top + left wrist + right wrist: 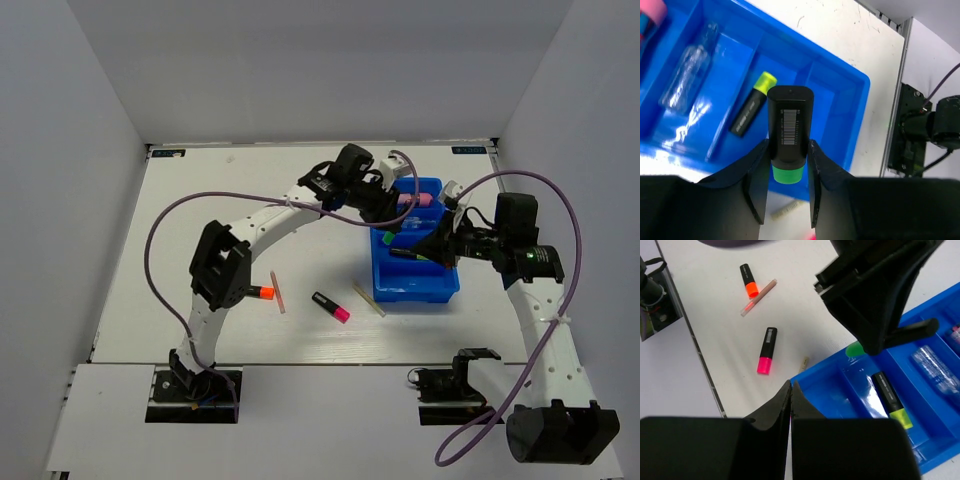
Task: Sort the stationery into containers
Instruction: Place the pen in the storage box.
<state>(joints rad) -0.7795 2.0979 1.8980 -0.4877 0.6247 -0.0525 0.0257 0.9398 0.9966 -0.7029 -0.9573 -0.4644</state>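
Over the rim of the tray (862, 87) a green highlighter (789, 125) was pinched by the left gripper (786, 165), the right gripper (791, 390) pressed together, and, released early, could be dropped outside.

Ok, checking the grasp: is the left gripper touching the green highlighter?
Touching. Left wrist view: both fingers of the left gripper clamp the green highlighter.

Your white table (200, 200) carries the blue tray (415, 292) toward its right side. Left of the tray you see a pale stick (368, 299), the pink-ended highlighter (330, 307), then a second stick (278, 292) just beside the orange-ended highlighter (262, 292).
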